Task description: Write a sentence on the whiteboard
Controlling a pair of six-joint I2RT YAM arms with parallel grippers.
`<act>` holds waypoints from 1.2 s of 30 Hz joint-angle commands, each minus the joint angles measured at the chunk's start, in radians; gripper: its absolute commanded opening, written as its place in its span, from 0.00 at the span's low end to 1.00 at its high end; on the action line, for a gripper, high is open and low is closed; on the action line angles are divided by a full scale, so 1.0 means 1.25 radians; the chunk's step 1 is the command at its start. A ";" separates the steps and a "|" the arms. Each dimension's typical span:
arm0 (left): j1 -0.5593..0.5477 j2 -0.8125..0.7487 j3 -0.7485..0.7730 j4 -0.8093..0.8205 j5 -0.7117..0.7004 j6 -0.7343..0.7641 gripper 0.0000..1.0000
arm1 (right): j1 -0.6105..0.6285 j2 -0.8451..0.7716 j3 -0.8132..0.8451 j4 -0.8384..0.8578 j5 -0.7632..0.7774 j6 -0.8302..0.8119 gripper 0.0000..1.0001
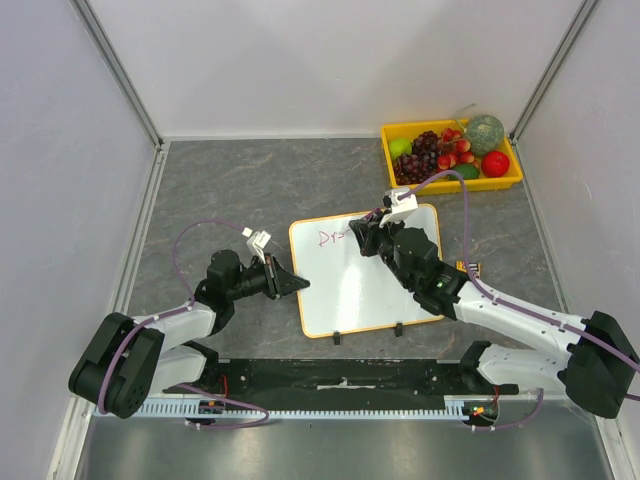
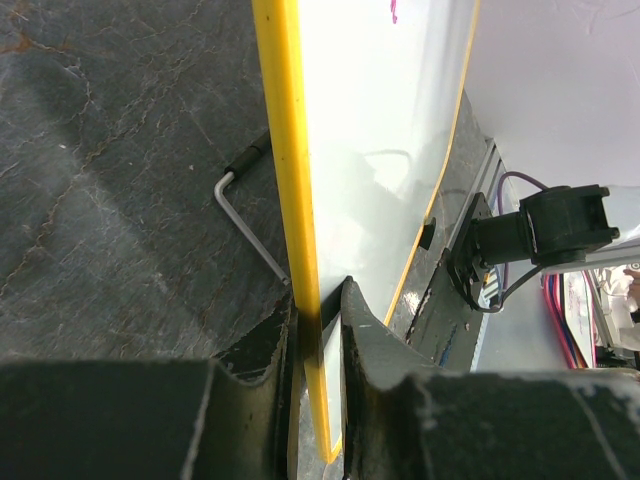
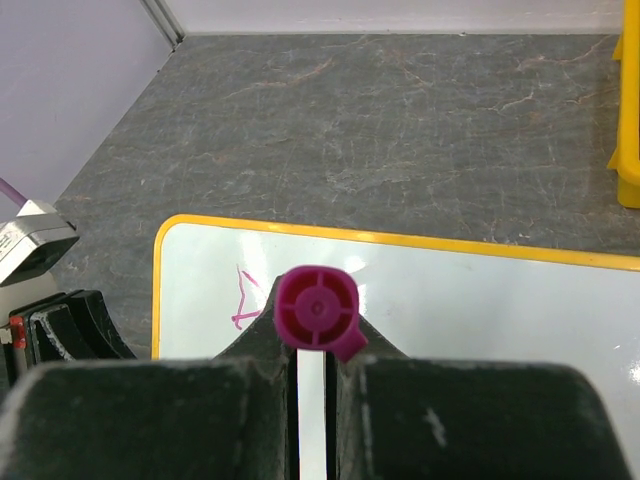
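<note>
Slippage is the main worry here. The whiteboard (image 1: 372,290) stands propped at a slant on the grey table (image 1: 230,190) at the centre of the top view. The left gripper (image 1: 297,283) pinches only its left edge, with the jaws pressed onto the thin orange frame from both sides. If that narrow hold gives under the push of writing, the board could slide or turn and the letters would skew. The right gripper (image 1: 367,238), near the middle of the board's upper edge, is clamped on a purple marker (image 3: 317,308), beside the few purple strokes (image 1: 330,238) already there. Too much downward force could drive the marker back through the jaws, and too little would leave gaps in the line. In the left wrist view a small bent metal key (image 2: 243,210) reaches the board's edge, and a shifting board could catch on it.
</note>
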 commanded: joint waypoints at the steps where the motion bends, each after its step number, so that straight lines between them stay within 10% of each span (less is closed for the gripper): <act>1: -0.004 0.014 0.003 -0.042 -0.039 0.069 0.02 | -0.006 -0.001 -0.005 -0.015 -0.013 0.001 0.00; 36: -0.004 0.013 0.003 -0.044 -0.040 0.069 0.02 | -0.007 -0.066 0.022 -0.090 0.004 0.000 0.00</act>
